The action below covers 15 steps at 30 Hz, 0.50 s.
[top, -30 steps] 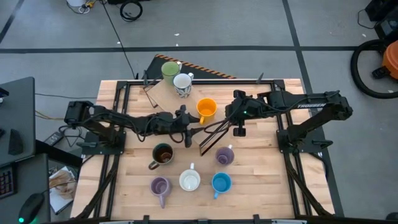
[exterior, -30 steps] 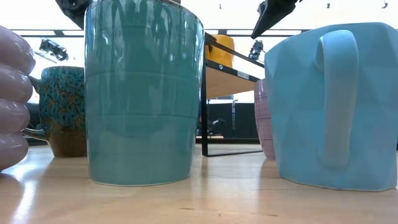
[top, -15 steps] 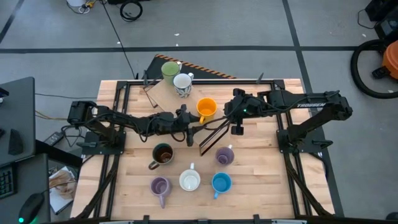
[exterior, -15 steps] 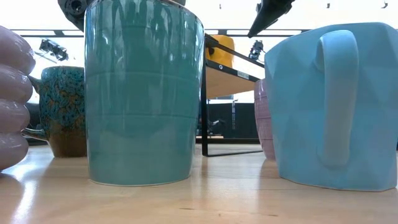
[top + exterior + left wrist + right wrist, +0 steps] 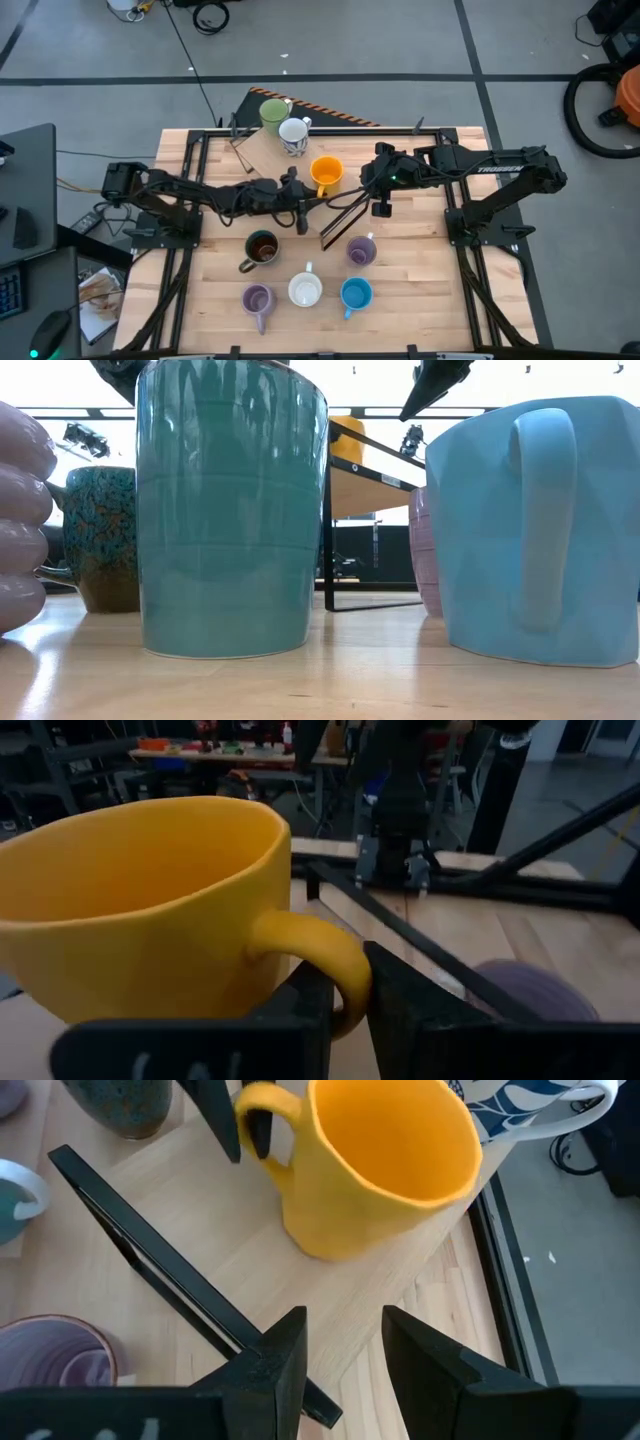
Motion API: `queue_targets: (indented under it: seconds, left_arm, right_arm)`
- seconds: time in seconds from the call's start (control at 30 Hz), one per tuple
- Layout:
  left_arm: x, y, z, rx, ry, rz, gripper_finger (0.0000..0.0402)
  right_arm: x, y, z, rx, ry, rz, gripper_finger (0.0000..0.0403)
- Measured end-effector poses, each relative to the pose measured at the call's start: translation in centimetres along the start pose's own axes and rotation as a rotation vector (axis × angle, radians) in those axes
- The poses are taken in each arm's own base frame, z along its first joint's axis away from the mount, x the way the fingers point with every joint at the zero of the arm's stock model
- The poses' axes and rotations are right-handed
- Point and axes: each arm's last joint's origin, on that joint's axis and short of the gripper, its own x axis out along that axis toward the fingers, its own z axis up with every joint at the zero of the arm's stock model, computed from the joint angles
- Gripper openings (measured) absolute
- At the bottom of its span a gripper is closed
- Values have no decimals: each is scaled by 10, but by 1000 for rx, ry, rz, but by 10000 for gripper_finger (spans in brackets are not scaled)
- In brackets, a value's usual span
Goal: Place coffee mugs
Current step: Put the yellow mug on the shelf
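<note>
Eight mugs in all are on this table [image 5: 420, 300], and the one that matters sits right at my left pincer [image 5: 345, 995]: the orange mug [image 5: 327, 173] stands upright on the raised wooden platform [image 5: 262, 150], its handle pointing toward the front of the table, so the handle's loop lies between my two fingers and they have closed in on it. I judge the grip is on, or just about on; the mug's base looks to be on the platform, not lifted. My left arm is clearly the nearer one, reaching in from the left, with the handle pointing across my line of reach. My right pincer [image 5: 345, 1345] hovers just beside the same mug on its far side, its fingers apart and holding nothing. Counting the rest: one green mug [image 5: 273, 113] and one patterned white mug [image 5: 294, 133] at the platform's back corner, touching or nearly so; one dark brown mug [image 5: 261, 248]; two lavender mugs, one near the front [image 5: 257, 299] and one under the right arm [image 5: 361, 250]; one teal mug, white inside [image 5: 305, 290]; one blue mug [image 5: 356, 294]. One thin black frame [image 5: 345, 215] stands between the orange mug and the lavender one under the right arm.
</note>
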Motion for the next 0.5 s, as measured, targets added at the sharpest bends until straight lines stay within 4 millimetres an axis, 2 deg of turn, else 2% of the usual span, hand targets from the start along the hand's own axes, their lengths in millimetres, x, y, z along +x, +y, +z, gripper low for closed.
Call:
queue_targets:
  seconds: [0.23, 0.5]
  left_arm:
    - [-23, 2, 12, 63, 88, -51, 46]
    - [-66, 7, 28, 99, 201, -168, 41]
  right_arm:
    - [0, 0, -1, 0, 8, 10, 138]
    - [0, 1, -1, 4, 7, 17, 138]
